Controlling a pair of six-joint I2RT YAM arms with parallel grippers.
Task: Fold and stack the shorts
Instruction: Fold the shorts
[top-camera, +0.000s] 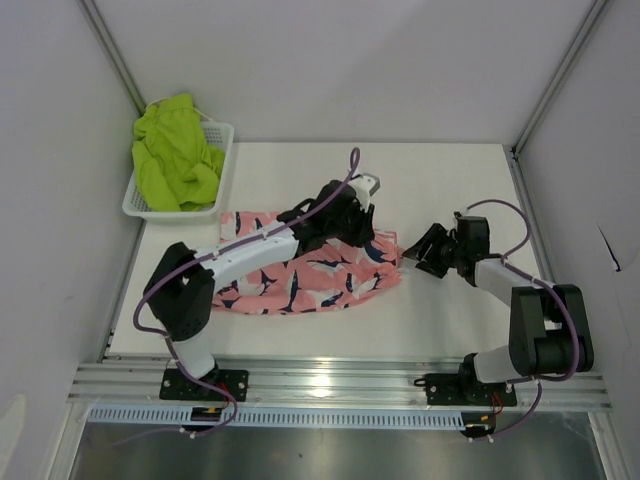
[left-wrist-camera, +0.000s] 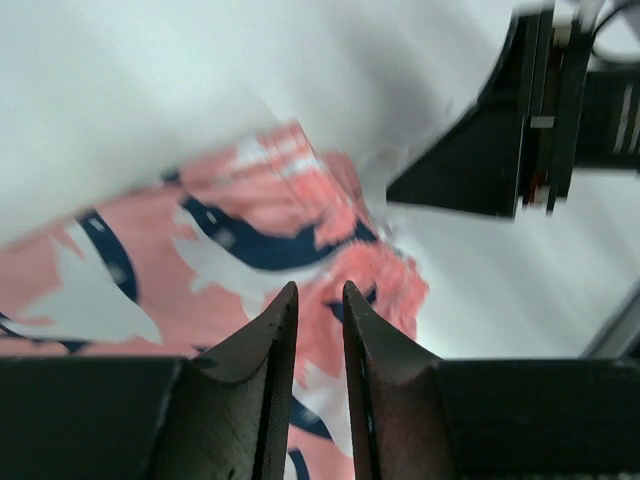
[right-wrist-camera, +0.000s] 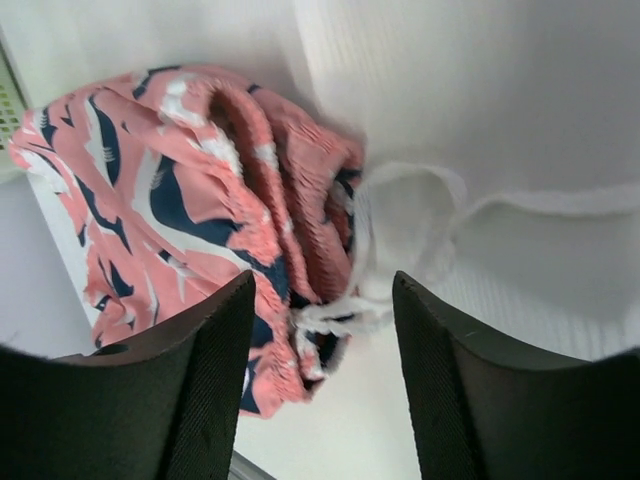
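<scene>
Pink shorts (top-camera: 300, 278) lie flat beside basket (top-camera: 224, 150); green shorts (top-camera: 175, 150) heaped inside it. Left gripper (left-wrist-camera: 320, 300) barely parted, right gripper (right-wrist-camera: 325, 290) spread, both empty. Pinch the waistband end farthest from the basket squarely, then fold.

White table (top-camera: 450, 310), pale grey walls (top-camera: 350, 70)

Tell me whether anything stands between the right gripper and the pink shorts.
Nothing visible does. The right gripper, jaws open, sits just off the waistband end of the pink shorts, with only the shorts' own white drawstring lying on the table between them.
</scene>
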